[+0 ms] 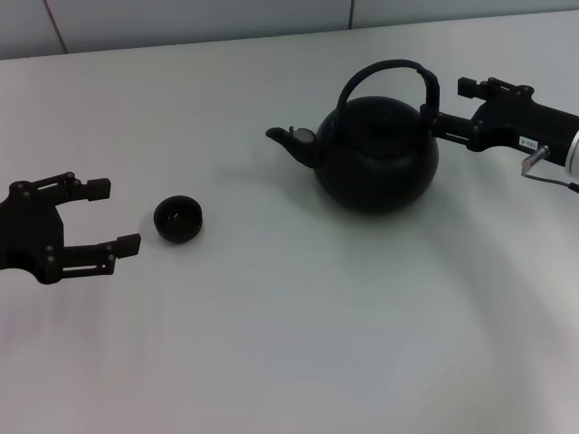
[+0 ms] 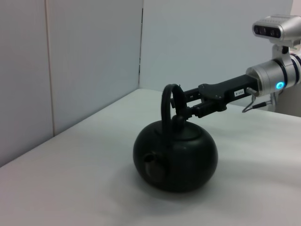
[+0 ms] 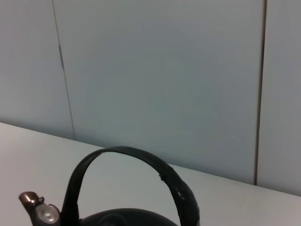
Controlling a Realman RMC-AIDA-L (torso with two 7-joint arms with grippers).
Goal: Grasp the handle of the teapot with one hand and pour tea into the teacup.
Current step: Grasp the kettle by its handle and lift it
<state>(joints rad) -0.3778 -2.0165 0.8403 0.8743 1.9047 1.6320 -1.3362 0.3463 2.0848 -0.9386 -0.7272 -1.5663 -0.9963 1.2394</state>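
Looking down from the head cam, you've got the teapot sitting upright on the white table, right of center, spout aimed toward the robot's left. The handle arches over the top of the pot, thicker ribbed section on the side facing the right arm.

Your right gripper is reaching in from the right edge, fingers spread apart, not clamped on anything. One finger sits behind the handle's ribbed side, the other runs along the near side by the pot's shoulder. The left wrist cam shows the same: right gripper level w/ the handle, fingertips at the hoop, just above the lid. Can't tell whether a finger actually touches the handle. Right wrist cam gives you only the handle arching across the bottom, spout tip at the lower corner, wall panels behind; own fingers don't show there.

The cup stands on the table left of center, well apart from the pot, opening up.

Your left gripper sits at the left edge, raised well above the table, fingers wide open, holding nothing; tips point at the cup, lower tip just beside it, not touching.
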